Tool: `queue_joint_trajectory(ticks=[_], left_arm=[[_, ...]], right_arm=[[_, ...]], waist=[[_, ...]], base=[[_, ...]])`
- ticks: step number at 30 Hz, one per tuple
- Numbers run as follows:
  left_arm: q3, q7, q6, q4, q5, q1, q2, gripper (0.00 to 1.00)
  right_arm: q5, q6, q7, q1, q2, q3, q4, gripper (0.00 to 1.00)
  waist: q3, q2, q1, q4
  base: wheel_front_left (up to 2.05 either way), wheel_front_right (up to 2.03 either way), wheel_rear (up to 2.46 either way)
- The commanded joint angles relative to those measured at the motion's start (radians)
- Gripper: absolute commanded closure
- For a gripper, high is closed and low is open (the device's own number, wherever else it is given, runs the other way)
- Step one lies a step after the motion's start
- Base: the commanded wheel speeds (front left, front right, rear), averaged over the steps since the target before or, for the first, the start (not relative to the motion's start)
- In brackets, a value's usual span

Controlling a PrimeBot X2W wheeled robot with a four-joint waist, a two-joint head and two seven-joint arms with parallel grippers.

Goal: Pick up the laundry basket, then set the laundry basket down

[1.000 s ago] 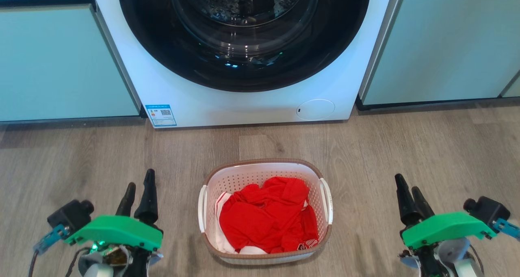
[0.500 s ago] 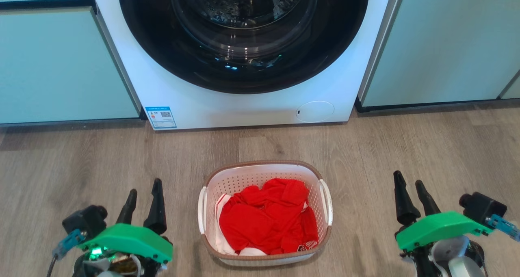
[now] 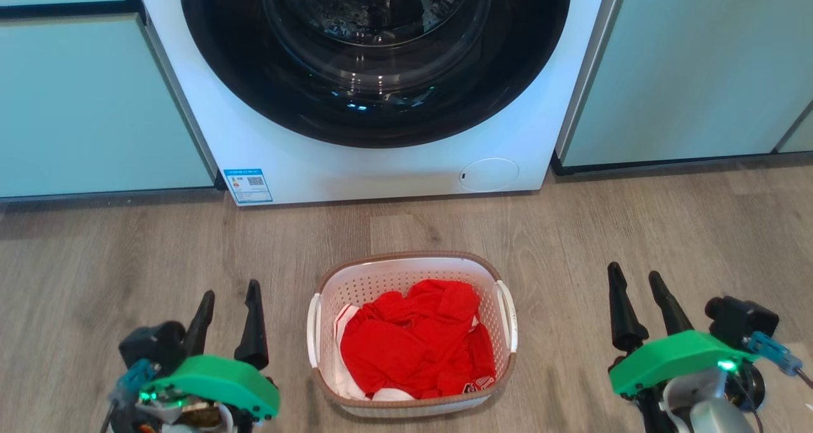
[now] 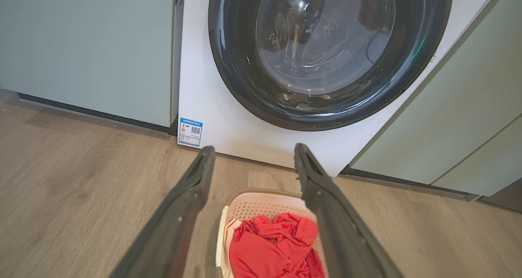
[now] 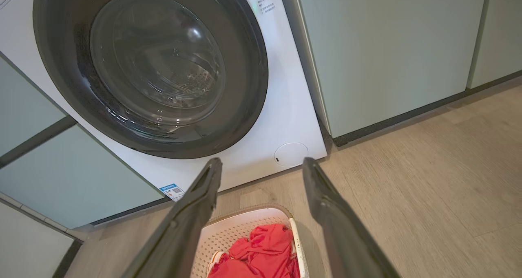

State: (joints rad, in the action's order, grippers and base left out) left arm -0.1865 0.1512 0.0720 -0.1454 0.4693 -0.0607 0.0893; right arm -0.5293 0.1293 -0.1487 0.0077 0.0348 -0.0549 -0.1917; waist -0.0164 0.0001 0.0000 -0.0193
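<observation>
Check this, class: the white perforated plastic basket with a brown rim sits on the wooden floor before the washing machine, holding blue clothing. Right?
No. The head view shows the crumpled clothing in the white perforated plastic basket is red, not blue. The rest holds: it sits on the wooden floor before the white washing machine.

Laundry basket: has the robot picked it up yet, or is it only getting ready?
Done: nothing lifted yet. The laundry basket sits on the floor with red clothes inside.
In hand: the left gripper and right gripper hover open on either side of it, not touching its handles.
Left: grab it, lift it, then set it down.
</observation>
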Motion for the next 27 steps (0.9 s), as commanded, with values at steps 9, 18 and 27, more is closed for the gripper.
queue_joint_trajectory(ticks=[9, 18, 27], left_arm=[[0.002, 0.039, 0.018, 0.038, -0.132, 0.021, 0.016, 0.00], [-0.006, 0.066, 0.024, 0.039, -0.237, 0.012, 0.014, 0.00], [0.000, 0.093, 0.021, 0.035, -0.328, -0.002, 0.003, 0.00]], right_arm=[[0.134, 0.001, -0.043, -0.016, 0.012, -0.027, 0.053, 0.00], [0.237, 0.001, -0.069, -0.013, 0.013, -0.038, 0.062, 0.00], [0.338, 0.001, -0.095, -0.011, 0.015, -0.054, 0.063, 0.00]], waist=[[-0.003, -0.0001, 0.0000, -0.005], [-0.005, -0.0001, 0.0000, -0.006], [-0.006, -0.0001, 0.0000, -0.009]], base=[[0.00, 0.00, 0.00], [0.00, 0.00, 0.00], [0.00, 0.00, 0.00]])
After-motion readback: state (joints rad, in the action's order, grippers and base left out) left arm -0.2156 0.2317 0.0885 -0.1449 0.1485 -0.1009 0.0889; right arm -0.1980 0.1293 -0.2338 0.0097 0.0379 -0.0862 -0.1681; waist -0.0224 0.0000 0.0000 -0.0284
